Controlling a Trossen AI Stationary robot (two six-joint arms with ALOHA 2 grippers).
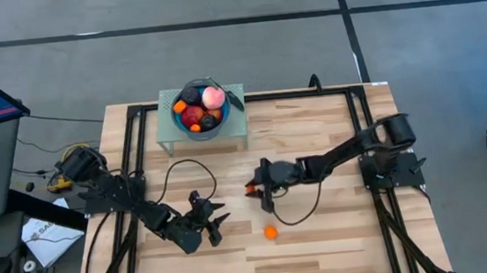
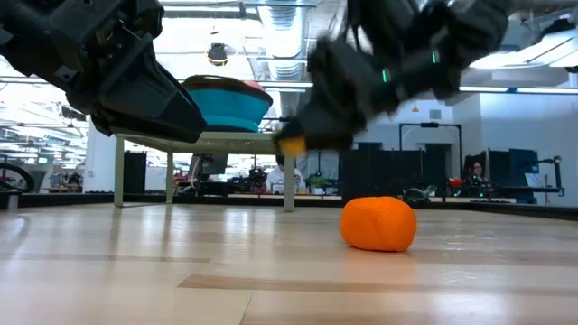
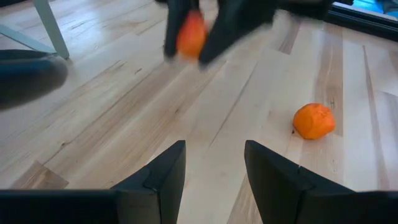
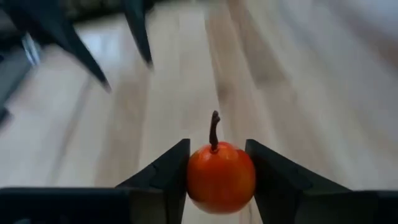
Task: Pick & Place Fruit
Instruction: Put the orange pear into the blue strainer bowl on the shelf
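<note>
Two risks stand out on the table [image 1: 313, 121]. At centre frame the right claw [image 1: 254, 188] pinches an orange [image 4: 221, 176] by its sides only, so a jolt toward the bowl [image 1: 201, 127], upper left and already heaped with fruit [image 1: 213, 96], could drop it or spill others. Lower left, the left claw [image 1: 219, 227] waits open and empty; a loose orange [image 1: 271, 232] lies near it and could roll.

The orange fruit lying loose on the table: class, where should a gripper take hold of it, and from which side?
Probably straight down, fingers closing across the widest middle of the loose orange fruit: it is roundish, stemless, and sits alone on bare table. The open left gripper is nearer; the right gripper already holds a stemmed orange fruit.
</note>
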